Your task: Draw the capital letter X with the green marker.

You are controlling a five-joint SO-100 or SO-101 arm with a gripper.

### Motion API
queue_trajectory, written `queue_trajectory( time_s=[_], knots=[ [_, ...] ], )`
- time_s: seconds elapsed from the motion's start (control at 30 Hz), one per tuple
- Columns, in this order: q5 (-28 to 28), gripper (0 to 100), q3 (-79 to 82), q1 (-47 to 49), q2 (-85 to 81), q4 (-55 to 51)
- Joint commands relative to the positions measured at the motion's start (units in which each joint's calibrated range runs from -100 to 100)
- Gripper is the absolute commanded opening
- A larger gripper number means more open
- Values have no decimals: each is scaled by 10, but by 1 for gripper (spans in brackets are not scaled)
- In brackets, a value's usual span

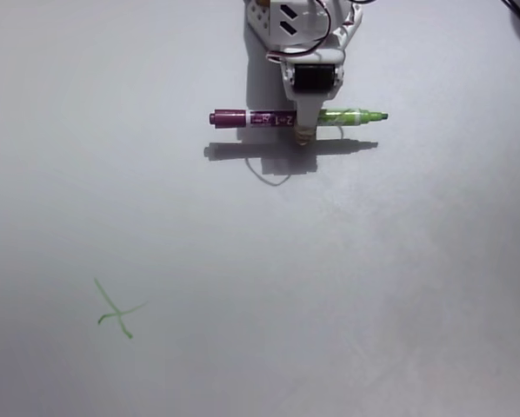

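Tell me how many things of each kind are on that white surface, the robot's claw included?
Markers: 1, the green marker, lying level across the gripper
Drawn marks: 1, the capital letter X, green ink at lower left in the fixed view
Grippers: 1, shut on the marker's middle
Total: 3

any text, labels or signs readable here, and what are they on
White label on the maroon half of the green marker: printed characters are there, but too small and blurred to read.
"X": the capital letter X, crooked green ink lines drawn on the table.
Gripper: no text visible.
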State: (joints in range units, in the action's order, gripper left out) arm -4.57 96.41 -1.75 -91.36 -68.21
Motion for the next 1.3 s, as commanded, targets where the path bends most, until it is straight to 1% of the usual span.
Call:
queue_trajectory(
  time_s=[0.0,0.23,0.3,0.33,0.37,1.27],
  knots=[
    [-5,1,18,8,4,-74],
    [3,1,18,24,3,-75],
    [22,1,18,24,3,-75],
    [46,1,18,24,3,-76],
    [49,1,18,21,3,-76],
    [48,1,18,9,3,-76]
  ],
)
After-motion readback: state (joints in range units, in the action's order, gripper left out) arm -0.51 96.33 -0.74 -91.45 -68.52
